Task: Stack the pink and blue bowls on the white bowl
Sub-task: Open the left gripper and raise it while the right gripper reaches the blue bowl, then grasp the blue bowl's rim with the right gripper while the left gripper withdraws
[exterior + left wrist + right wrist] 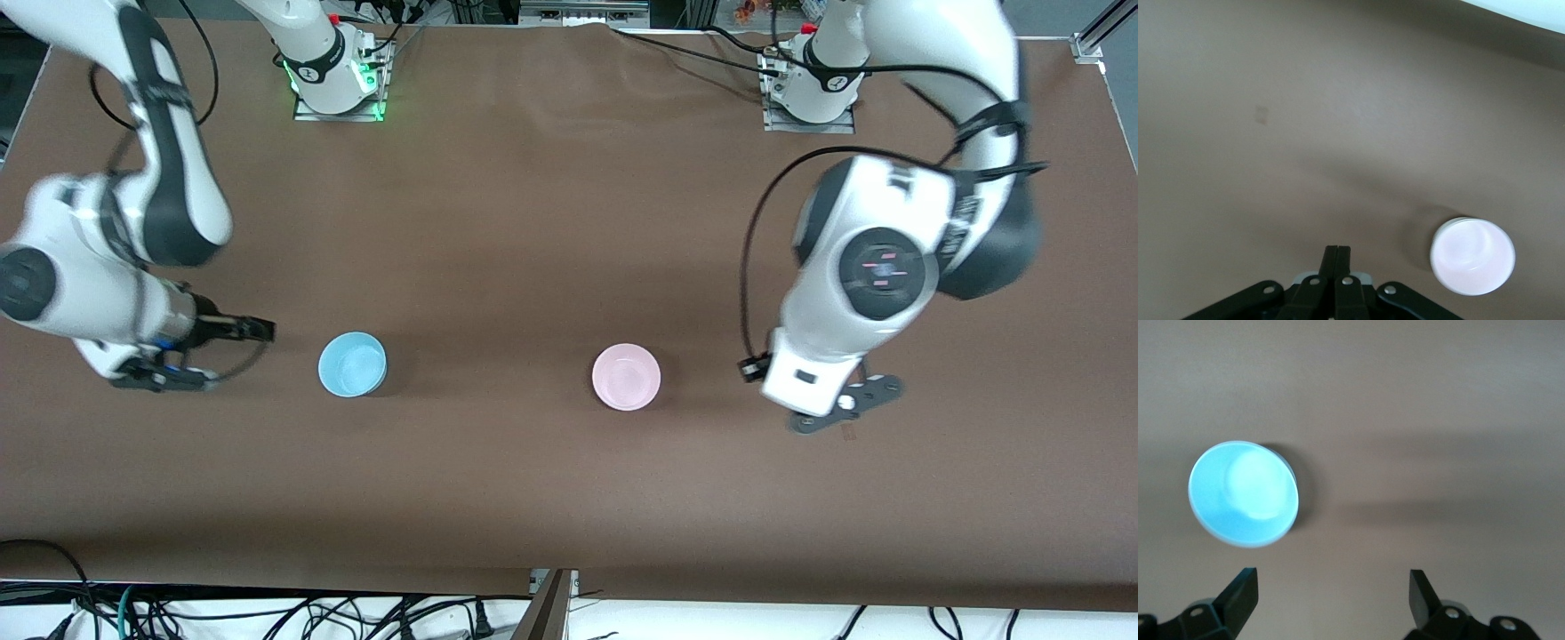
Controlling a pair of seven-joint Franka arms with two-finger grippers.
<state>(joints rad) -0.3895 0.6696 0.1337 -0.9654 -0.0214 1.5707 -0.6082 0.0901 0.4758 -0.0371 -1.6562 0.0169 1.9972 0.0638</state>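
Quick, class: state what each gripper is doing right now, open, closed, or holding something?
Left gripper: closed, holding nothing, over bare table beside the pink bowl.
Right gripper: open, empty, near the blue bowl.

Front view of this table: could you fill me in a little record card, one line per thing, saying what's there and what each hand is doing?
blue bowl: upright on the table, toward the right arm's end
pink bowl: upright in the white bowl, toward the left arm's end, apart from the blue one
white bowl: under the pink bowl
right hand: open, empty, beside the blue bowl
left hand: shut, empty, beside the pink bowl
table: brown cover
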